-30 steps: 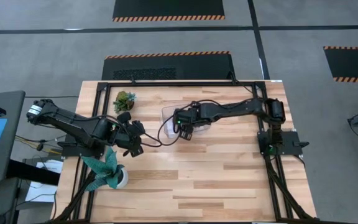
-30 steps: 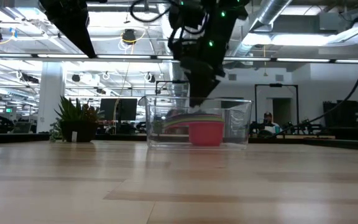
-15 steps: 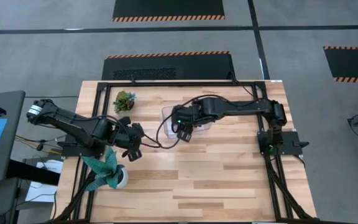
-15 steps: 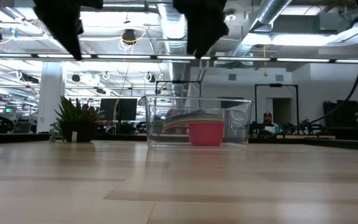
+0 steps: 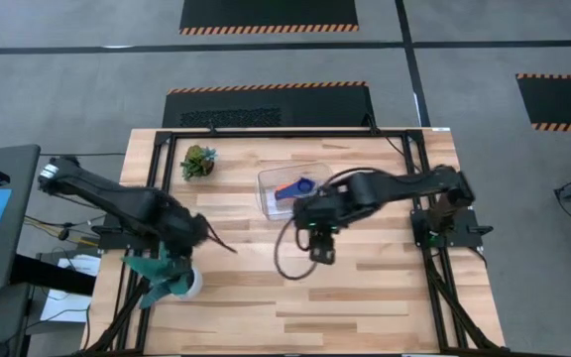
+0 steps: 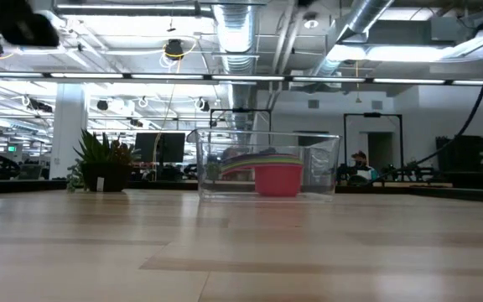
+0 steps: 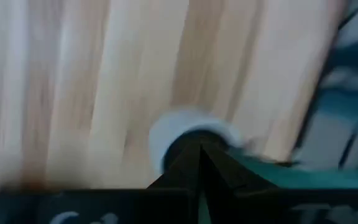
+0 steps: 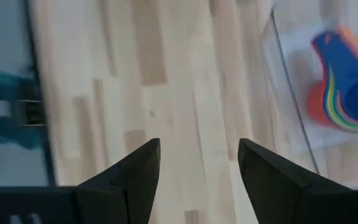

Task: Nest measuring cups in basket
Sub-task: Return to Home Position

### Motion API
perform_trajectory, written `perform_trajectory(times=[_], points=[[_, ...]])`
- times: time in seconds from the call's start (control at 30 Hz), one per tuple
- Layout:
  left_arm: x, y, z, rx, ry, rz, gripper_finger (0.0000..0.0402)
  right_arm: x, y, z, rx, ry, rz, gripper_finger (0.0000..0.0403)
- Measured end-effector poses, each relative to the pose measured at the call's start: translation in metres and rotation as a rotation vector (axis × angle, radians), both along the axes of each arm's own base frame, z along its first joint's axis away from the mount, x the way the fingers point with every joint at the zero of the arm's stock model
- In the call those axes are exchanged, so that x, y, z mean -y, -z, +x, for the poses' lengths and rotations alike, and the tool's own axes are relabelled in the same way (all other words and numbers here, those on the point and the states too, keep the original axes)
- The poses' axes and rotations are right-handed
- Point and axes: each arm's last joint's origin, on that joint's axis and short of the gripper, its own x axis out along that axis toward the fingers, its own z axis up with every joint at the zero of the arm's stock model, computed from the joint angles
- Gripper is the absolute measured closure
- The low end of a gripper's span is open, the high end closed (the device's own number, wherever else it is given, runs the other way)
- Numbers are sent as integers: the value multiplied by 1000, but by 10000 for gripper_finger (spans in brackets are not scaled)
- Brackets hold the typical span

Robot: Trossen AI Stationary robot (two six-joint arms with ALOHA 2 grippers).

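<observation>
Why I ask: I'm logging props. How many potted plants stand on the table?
2. One small green plant stands left of the basket, apart from it. One teal plant in a white pot sits at the left edge, partly under the left arm.

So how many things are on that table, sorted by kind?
Robot arms: 2, the left arm and the right arm
Potted plants: 2, a small green plant and a teal plant
Clear bin: 1
Stack of nested measuring cups, in the bin: 1
Total: 6
</observation>
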Motion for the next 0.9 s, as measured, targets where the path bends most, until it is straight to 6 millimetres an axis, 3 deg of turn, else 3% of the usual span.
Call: perform_trajectory(times=[0.07, 0.23, 0.37, 0.47, 0.63, 0.8, 0.9], points=[[-6, -18, -14, 167, -16, -34, 401, -7, -21, -18, 83, -15, -18, 165], [-29, -62, -60, 779, -16, -6, 401, -22, -73, -66, 358, -25, -124, 165], [-49, -48, -103, 989, -92, 7, 402, -40, -80, -99, 488, -25, -211, 165], [-56, -27, -121, 1119, -138, -46, 401, -53, -66, -119, 560, -31, -210, 165], [-55, 1, -122, 1292, -68, -85, 401, -60, -24, -146, 739, -69, -116, 165], [-52, 25, -113, 1305, -69, -84, 401, -44, 31, -173, 933, -66, 11, 165], [-48, 29, -105, 1416, -39, -79, 402, -31, 66, -190, 1042, -42, 95, 165]])
